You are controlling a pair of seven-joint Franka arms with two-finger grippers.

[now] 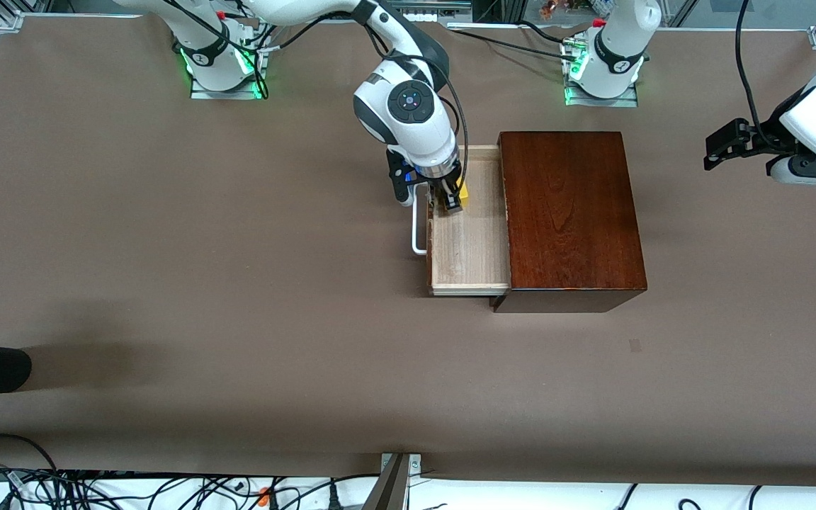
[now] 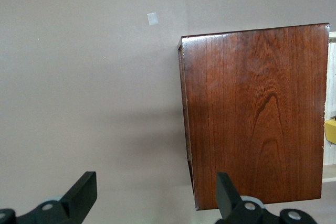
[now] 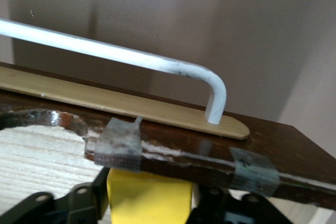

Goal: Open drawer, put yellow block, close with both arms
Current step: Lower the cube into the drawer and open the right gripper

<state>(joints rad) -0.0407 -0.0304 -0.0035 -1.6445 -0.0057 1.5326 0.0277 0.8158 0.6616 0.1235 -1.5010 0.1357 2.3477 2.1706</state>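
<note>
The drawer [image 1: 470, 241] stands pulled out of the wooden box [image 1: 569, 216]; inside it, just by the front panel, the right gripper [image 1: 452, 200] releases the yellow block [image 1: 462, 193]. Released there, it might catch that panel. The left gripper [image 1: 727, 145] waits spread open over bare table
</note>
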